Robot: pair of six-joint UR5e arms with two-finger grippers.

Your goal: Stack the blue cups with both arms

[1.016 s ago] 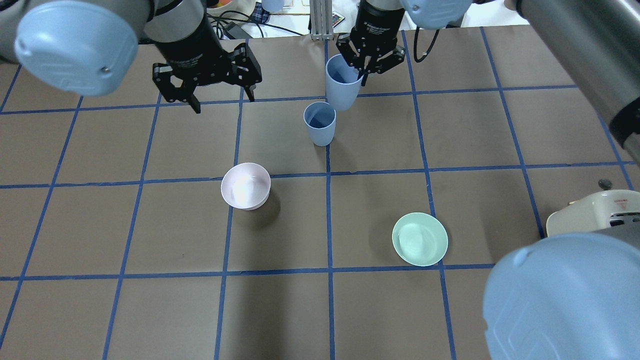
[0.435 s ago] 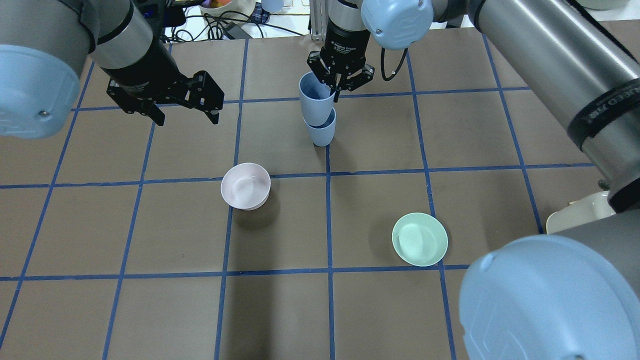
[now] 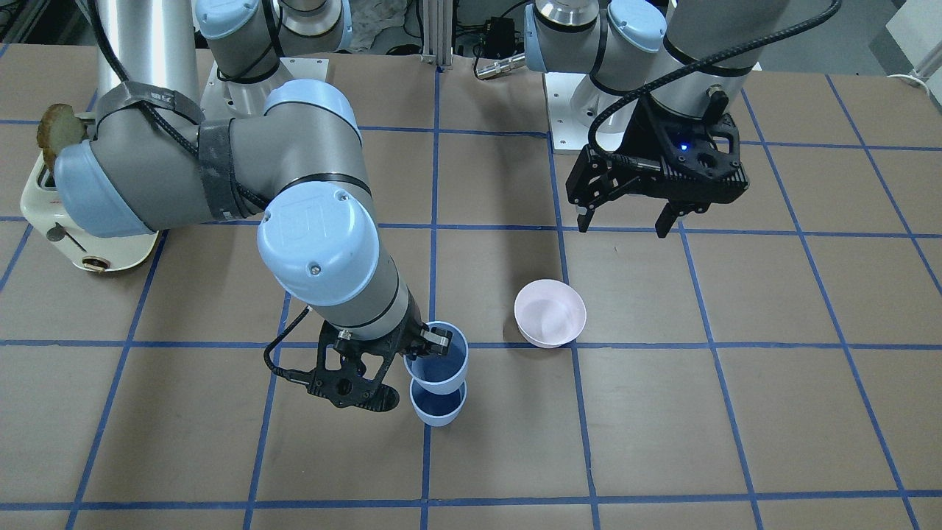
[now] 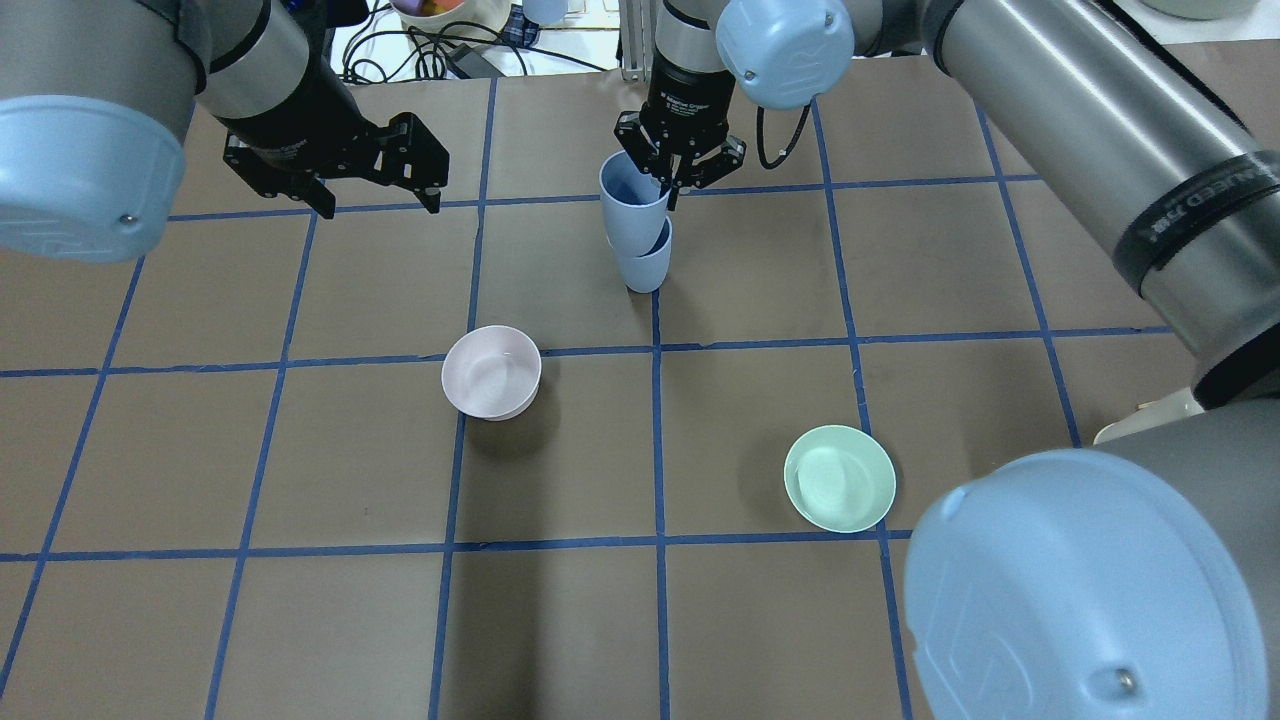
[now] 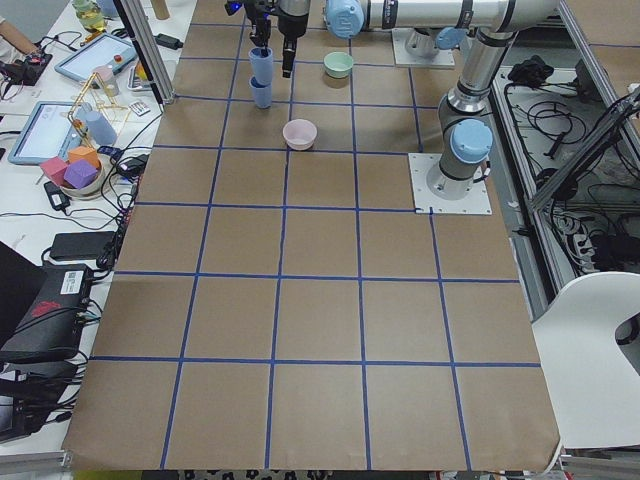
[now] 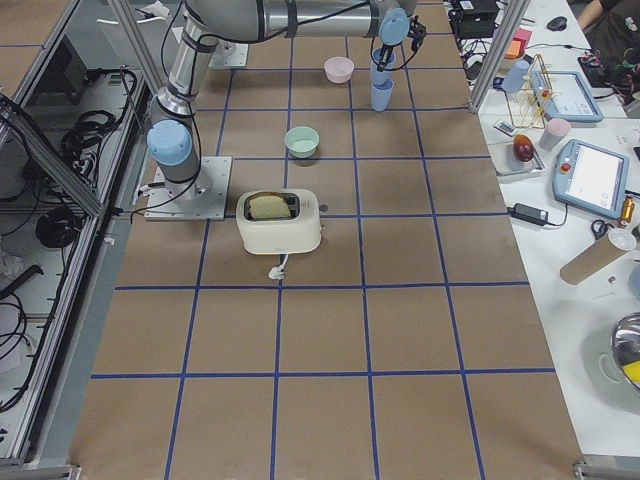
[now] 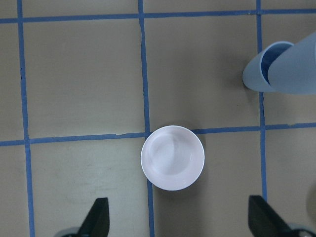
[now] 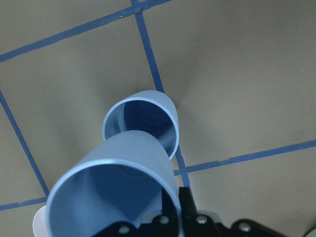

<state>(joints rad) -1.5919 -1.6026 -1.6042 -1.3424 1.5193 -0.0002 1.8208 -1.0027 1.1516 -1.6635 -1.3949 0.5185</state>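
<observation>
My right gripper [image 4: 672,182] is shut on the rim of one blue cup [image 4: 632,205], one finger inside and one outside. It holds the cup slightly tilted, with its base at the mouth of the second blue cup [image 4: 646,264], which stands upright on a blue tape line. The right wrist view shows the held cup [image 8: 118,197] over the standing cup [image 8: 148,118]; I cannot tell how far in it sits. The front view shows both cups [image 3: 438,361] [image 3: 438,405]. My left gripper [image 4: 380,208] [image 3: 622,227] is open and empty, well apart at the far left.
A pale pink bowl [image 4: 491,372] [image 7: 173,157] sits left of centre, below the left wrist camera. A mint-green bowl [image 4: 839,478] sits near right. A cream toaster [image 6: 280,222] with a slice of toast stands by the right arm's base. Blue tape grids the brown table [image 4: 300,640].
My right gripper has carried its blue cup left and towards me, onto the standing cup. My left gripper has drawn back to the left, still open.
</observation>
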